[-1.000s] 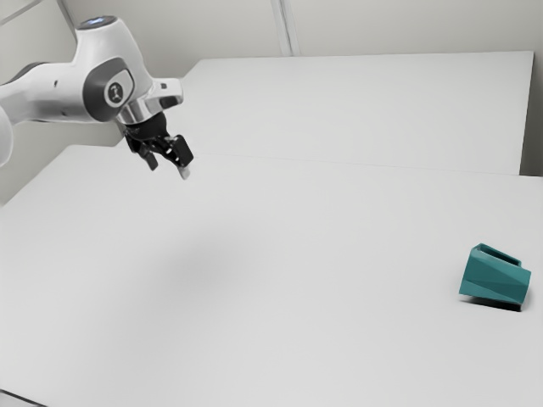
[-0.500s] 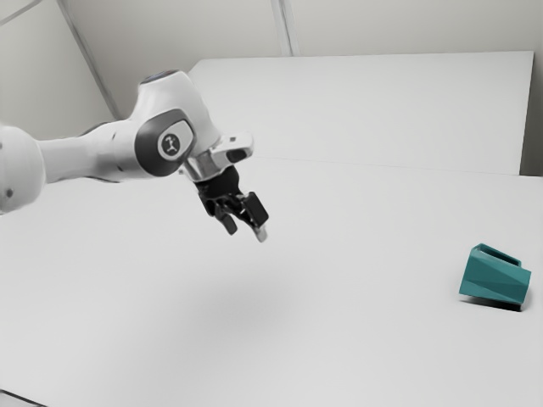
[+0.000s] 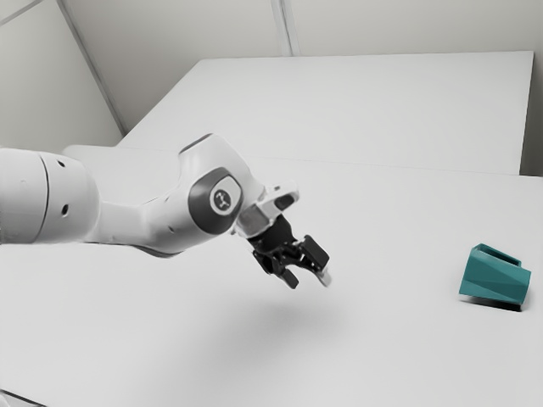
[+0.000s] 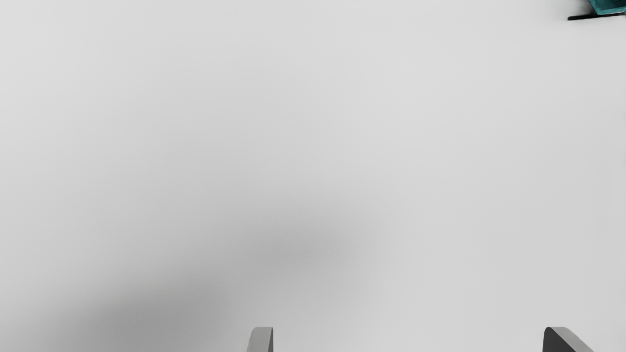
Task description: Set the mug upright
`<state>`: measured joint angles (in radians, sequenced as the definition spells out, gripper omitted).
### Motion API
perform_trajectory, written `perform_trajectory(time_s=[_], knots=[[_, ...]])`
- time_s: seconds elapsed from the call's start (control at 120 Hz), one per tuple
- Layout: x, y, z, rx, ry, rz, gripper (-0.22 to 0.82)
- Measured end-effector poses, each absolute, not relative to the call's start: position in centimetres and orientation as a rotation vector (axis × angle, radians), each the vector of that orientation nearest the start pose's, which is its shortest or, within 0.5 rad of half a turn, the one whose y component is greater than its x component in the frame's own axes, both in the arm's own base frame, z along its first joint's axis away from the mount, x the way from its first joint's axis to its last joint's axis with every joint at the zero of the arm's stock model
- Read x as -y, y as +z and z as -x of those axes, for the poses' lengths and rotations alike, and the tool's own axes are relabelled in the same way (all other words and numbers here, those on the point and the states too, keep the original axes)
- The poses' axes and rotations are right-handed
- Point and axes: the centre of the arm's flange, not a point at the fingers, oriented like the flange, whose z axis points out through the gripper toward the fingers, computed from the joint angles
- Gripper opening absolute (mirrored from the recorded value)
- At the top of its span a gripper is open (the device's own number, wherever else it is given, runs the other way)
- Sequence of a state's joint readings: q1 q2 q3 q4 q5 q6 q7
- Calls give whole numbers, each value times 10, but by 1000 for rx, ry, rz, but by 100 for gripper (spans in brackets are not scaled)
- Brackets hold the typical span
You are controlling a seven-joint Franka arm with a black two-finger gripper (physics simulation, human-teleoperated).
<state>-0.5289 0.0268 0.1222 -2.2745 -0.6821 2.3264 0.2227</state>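
The teal, faceted mug appears tipped on its side on the smooth white table, well apart from the black two-finger claw, toward the exterior view's right; its long axis seems to run roughly across that view. The claw hangs wide and empty, so righting the mug calls for reaching that way

Beneath the hand, the desk looks smooth and matt; well apart from the hand, the mug looks like smooth, dull plastic.
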Motion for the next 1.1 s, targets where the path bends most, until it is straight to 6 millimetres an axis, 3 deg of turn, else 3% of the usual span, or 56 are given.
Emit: perform_trajectory(time_s=[0.158, 0.292, 0.458, 0.7, 1.1], knots=[[235, 328, -477, -232, 45, 3723, 60], [252, 322, -482, -308, -4, 3758, 60], [273, 327, -497, -487, -106, 3759, 60], [310, 322, -501, -721, -161, 3735, 60], [375, 335, -536, -1085, -357, 3642, 60]])
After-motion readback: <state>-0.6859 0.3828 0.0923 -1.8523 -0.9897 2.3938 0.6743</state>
